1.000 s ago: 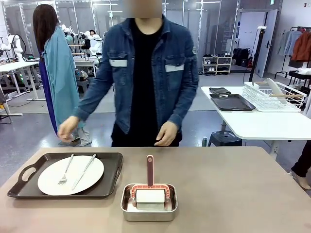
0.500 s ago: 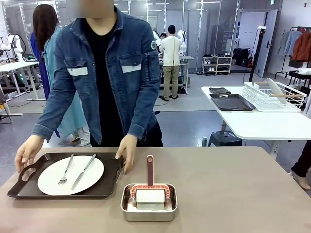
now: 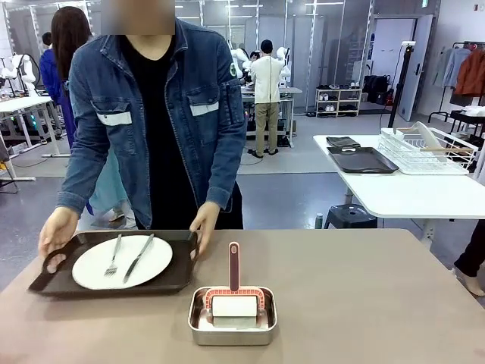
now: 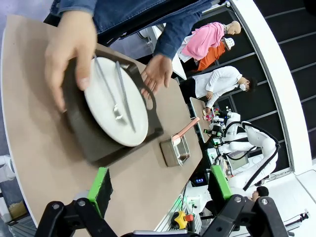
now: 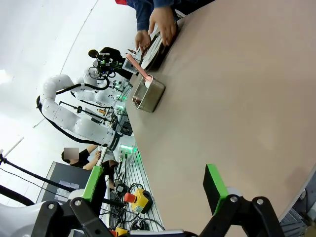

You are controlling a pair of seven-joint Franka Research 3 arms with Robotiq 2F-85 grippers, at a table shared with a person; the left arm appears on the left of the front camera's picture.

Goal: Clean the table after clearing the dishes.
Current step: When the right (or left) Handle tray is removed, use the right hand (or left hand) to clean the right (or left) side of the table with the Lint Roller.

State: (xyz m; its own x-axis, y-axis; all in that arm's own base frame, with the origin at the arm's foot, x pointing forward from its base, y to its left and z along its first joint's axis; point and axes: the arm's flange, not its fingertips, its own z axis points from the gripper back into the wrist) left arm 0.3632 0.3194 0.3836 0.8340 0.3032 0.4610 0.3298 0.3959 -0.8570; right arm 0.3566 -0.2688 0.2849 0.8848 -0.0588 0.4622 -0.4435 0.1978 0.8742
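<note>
A person across the tan table (image 3: pixel 364 288) holds a dark brown tray (image 3: pixel 114 291) by both handles, one hand (image 3: pixel 57 230) on its left end and the other hand (image 3: pixel 204 220) on its right. The tray carries a white plate (image 3: pixel 91 271) with a fork (image 3: pixel 115 256) and a knife (image 3: pixel 140 258). In the left wrist view my left gripper (image 4: pixel 160 190) is open and bare, well short of the tray (image 4: pixel 94 143) and plate (image 4: pixel 123 123). My right gripper (image 5: pixel 154 190) is open over bare table (image 5: pixel 237 108), holding nothing.
A small steel pan (image 3: pixel 231 337) at the front middle holds a white roller (image 3: pixel 233 305) with a red handle (image 3: pixel 233 265); it also shows as the pan (image 4: pixel 175 150) and the pan (image 5: pixel 148 94). Behind on the right, a white table carries a dish rack (image 3: pixel 428 150) and a dark tray (image 3: pixel 362 159).
The person stepped to the picture's left, took the tray by both handles and drew it toward the far edge. The pan and roller have not moved.
</note>
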